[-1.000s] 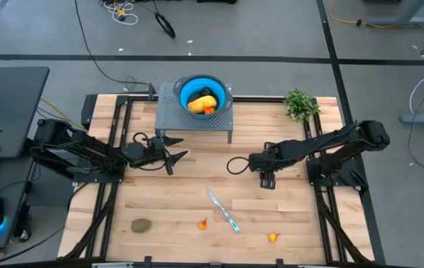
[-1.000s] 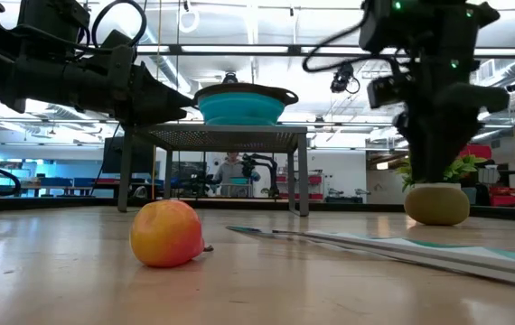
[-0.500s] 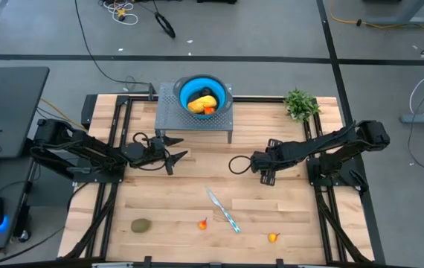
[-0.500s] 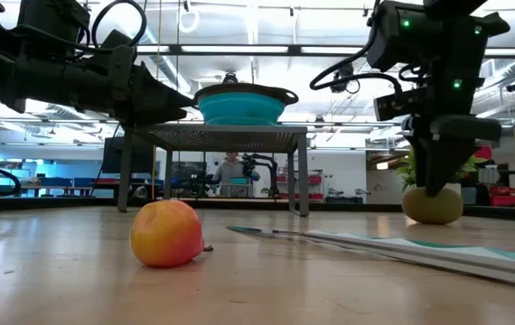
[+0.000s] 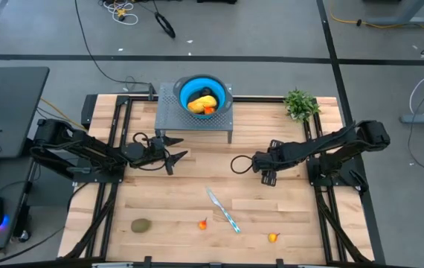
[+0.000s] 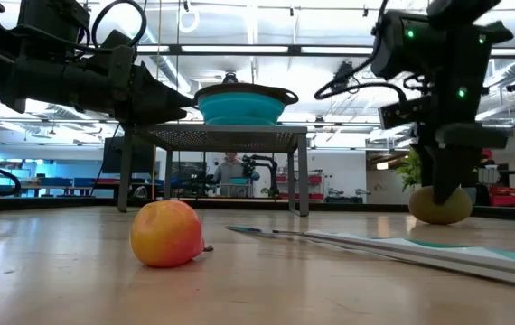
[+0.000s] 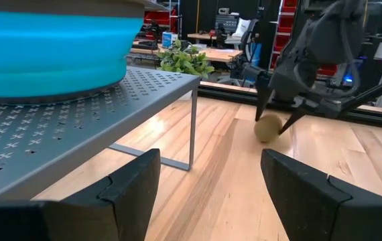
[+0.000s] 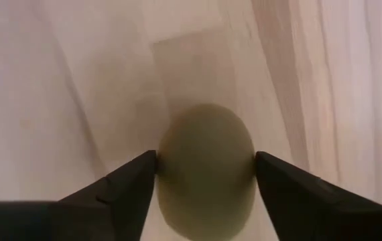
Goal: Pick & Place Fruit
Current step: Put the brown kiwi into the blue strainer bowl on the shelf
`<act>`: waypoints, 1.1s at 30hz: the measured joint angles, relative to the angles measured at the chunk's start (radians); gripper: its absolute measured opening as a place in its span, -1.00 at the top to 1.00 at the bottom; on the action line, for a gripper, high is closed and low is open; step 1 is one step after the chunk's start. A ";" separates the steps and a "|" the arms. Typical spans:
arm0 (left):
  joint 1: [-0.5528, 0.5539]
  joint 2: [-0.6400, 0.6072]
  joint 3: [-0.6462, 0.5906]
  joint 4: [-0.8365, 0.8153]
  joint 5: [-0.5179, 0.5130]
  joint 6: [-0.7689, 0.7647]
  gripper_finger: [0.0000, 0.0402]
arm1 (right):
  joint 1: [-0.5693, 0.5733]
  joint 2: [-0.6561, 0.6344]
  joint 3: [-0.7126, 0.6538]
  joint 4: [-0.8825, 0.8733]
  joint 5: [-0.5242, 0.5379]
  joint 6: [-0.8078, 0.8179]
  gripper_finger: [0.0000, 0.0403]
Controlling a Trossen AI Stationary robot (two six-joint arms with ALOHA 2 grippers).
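Note:
A brownish-green oval [image 8: 206, 175] lies on the wooden table right of centre, also seen in the low view [image 6: 440, 206]. My right gripper [image 8: 206, 164] stands over it, fingers pointing down, and hides it in the high view [image 5: 269, 177]. My left gripper [image 5: 171, 158] hangs open beside the grey rack's near left leg, touching nothing. A second brownish-green oval [image 5: 141, 225] and two orange-red pieces [image 5: 202, 223] [image 5: 273, 237] lie near the table's near edge. The blue bowl [image 5: 204, 93] on the rack holds a yellow-orange piece and an orange-red one. My right gripper holds its two open fingers around the brownish-green oval, one fingertip [image 8: 147, 171] on each side of its widest part [image 8: 167, 167]. The fingers come from above, pointing down. The oval rests on the table [image 6: 440, 217].
A knife with a teal handle [image 5: 223, 209] lies slanted between the right gripper and the near orange-red pieces. The grey perforated rack [image 5: 169, 112] stands at the far middle, and a green plant [image 5: 300, 104] at the far right corner. Bare wood lies around the oval.
My right gripper has moved a little toward the table's right edge and come down over the brownish-green oval, so its fingers now reach the oval's sides. The left arm has kept still.

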 joint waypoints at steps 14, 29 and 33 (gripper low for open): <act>0.000 0.000 0.000 0.002 -0.007 0.001 -0.33 | -0.005 0.002 -0.088 0.078 -0.023 0.023 -0.54; 0.000 0.000 0.000 0.002 -0.007 0.002 -0.33 | -0.006 0.002 -0.088 0.079 -0.042 0.024 -0.30; 0.000 0.000 0.000 0.002 -0.007 0.003 -0.33 | -0.005 0.002 -0.088 0.079 -0.050 0.056 -0.29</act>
